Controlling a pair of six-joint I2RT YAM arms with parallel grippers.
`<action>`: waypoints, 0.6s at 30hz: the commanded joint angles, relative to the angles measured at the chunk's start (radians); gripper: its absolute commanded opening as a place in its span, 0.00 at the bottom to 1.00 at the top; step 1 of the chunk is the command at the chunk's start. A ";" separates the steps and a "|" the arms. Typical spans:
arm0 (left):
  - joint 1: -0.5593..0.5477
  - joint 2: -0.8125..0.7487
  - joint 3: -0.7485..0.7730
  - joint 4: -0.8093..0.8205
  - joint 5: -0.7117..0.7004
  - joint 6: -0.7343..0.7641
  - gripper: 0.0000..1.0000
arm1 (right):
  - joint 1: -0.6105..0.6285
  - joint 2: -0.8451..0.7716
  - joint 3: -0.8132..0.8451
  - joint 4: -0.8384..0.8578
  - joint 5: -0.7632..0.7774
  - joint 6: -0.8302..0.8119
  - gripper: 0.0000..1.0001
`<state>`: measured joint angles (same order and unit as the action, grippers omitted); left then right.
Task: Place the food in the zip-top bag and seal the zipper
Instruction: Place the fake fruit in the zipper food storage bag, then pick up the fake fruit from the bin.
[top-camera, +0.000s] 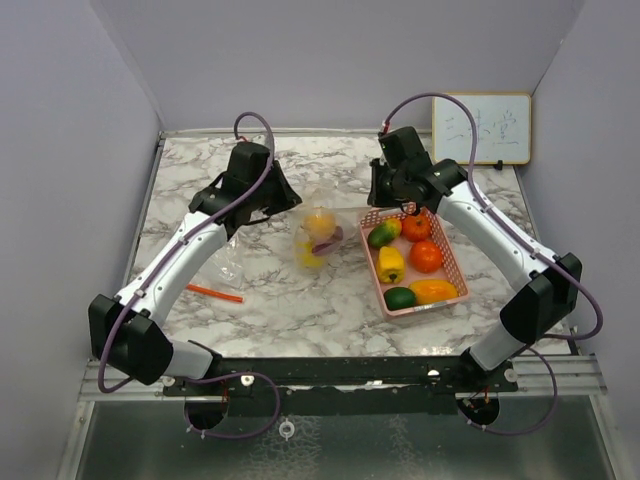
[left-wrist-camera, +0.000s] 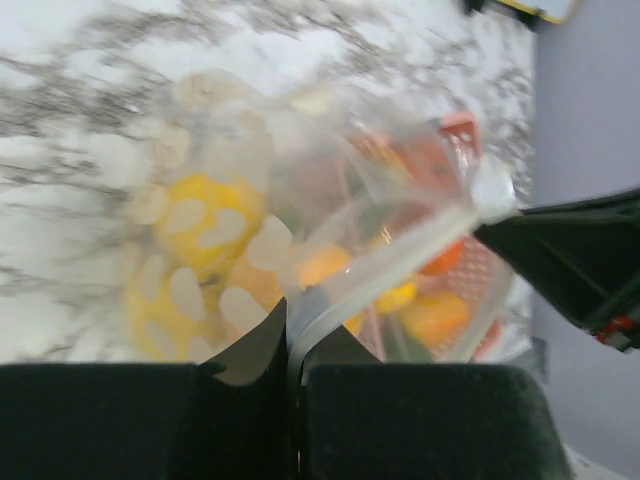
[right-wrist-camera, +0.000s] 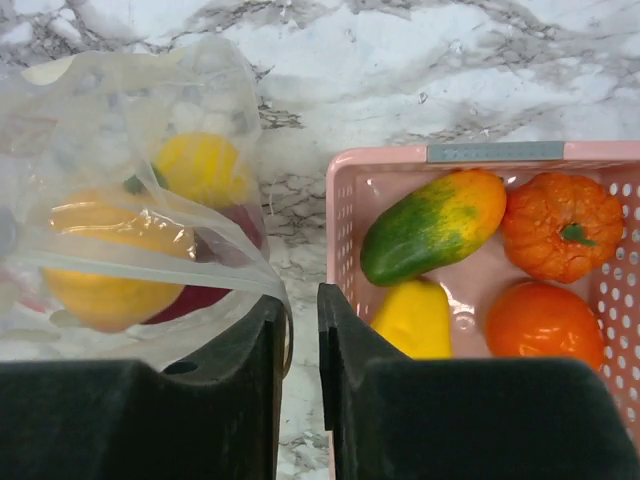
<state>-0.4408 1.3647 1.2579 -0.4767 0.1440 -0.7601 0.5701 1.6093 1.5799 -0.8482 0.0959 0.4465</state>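
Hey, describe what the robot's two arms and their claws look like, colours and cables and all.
The left arm and right arm are alike: smooth white link shells between chunky black joint housings. A purple cable loops along each. The left claw and right claw are matte black, each two blunt flat-faced fingers.

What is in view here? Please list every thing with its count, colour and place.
zip-top bag: one, clear, table centre
food in bag: several, yellow, orange, dark purple; count unclear
basket: one, pink, right of bag
food in basket: six, green, yellow, orange, red-orange
strip: one, orange, on table left of bag
whiteboard: one, white, back right corner
table: one, white marble
left gripper: one, black, shut on bag edge
right gripper: one, black, between bag and basket, jaws nearly together
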 joint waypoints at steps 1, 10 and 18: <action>0.006 0.021 0.076 -0.282 -0.319 0.197 0.00 | -0.001 -0.050 0.034 -0.041 0.143 -0.097 0.27; 0.004 0.033 -0.003 -0.064 -0.099 0.109 0.00 | -0.001 -0.153 -0.009 0.205 -0.438 -0.113 0.91; 0.004 0.049 0.013 -0.016 -0.042 0.119 0.00 | -0.004 -0.108 -0.016 -0.138 0.037 0.030 0.89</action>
<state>-0.4366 1.4200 1.2579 -0.5514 0.0433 -0.6441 0.5739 1.4616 1.5826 -0.7631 -0.1287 0.3874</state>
